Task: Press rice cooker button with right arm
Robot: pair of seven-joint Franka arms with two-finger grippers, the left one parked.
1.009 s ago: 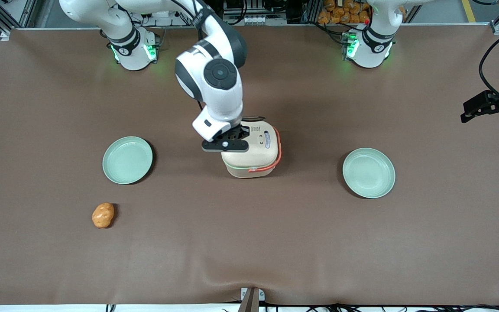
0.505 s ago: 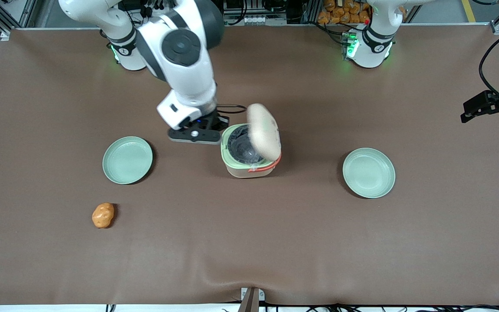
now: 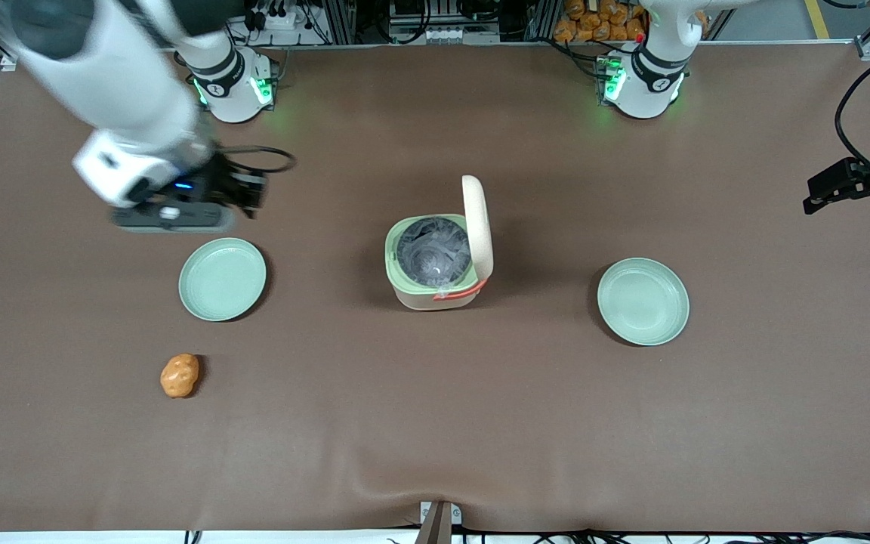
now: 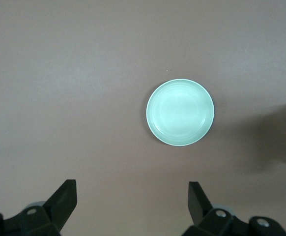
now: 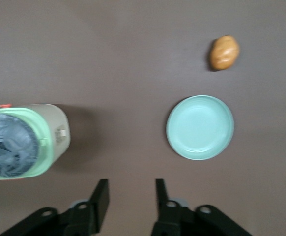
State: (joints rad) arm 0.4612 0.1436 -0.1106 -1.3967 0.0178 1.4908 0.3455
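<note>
Rice cooker (image 3: pixel 435 264) mid-table between two plates, lid (image 3: pixel 478 228) upright, silvery pot exposed. Right arm's gripper (image 5: pixel 129 201) fingers narrowly apart, empty, above table near working-arm plate (image 3: pixel 222 279), well clear of cooker. Risk: any careless sweep toward cooker could clip raised lid, tip cooker.

rice cooker (image 3: pixel 435 272) between two plates | hand (image 3: pixel 178 215) above table, toward working arm's end

Rice cooker (image 3: pixel 435 266) — lid up
</note>
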